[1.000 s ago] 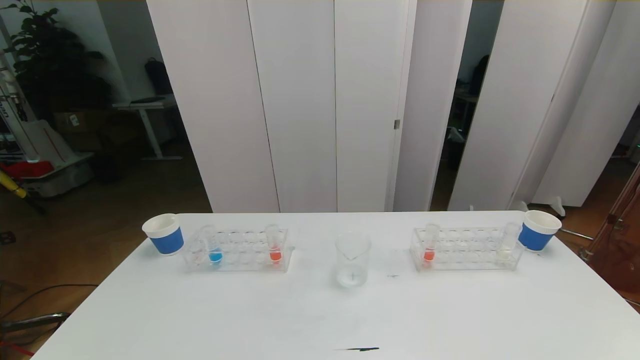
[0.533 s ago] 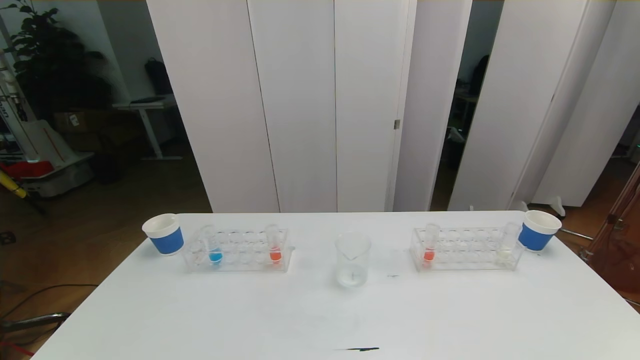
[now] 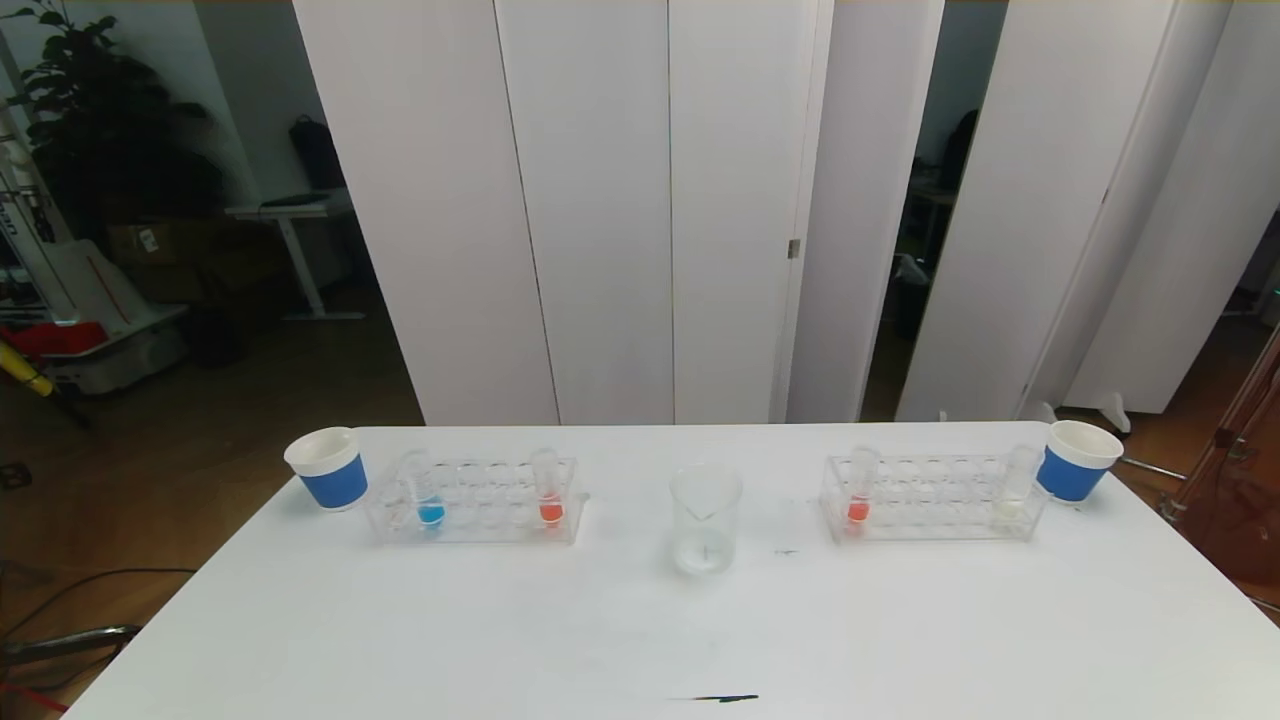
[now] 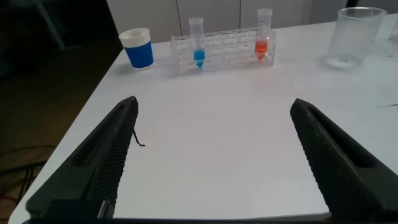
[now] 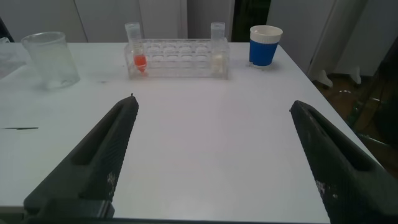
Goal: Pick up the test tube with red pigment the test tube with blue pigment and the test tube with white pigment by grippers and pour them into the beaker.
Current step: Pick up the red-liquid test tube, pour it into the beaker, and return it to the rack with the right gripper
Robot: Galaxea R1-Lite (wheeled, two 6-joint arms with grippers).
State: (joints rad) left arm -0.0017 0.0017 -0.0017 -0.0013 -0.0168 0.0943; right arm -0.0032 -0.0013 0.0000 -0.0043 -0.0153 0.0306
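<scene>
The clear beaker [image 3: 706, 520] stands at the table's middle. In the left rack [image 3: 475, 500] stand the test tube with blue pigment [image 3: 429, 494] and a test tube with red pigment [image 3: 549, 490]. The right rack [image 3: 935, 497] holds another red tube [image 3: 860, 490] and the test tube with white pigment [image 3: 1015, 488]. Neither arm shows in the head view. My left gripper [image 4: 214, 101] hangs open and empty over the near table, well short of the blue tube [image 4: 198, 43]. My right gripper [image 5: 214, 102] is likewise open and empty, short of the white tube [image 5: 217, 50].
A white paper cup with a blue band [image 3: 326, 468] stands left of the left rack, and another [image 3: 1078, 460] right of the right rack. A black mark [image 3: 715, 698] lies near the table's front edge. Bare tabletop [image 3: 640, 620] lies between the racks and the front edge.
</scene>
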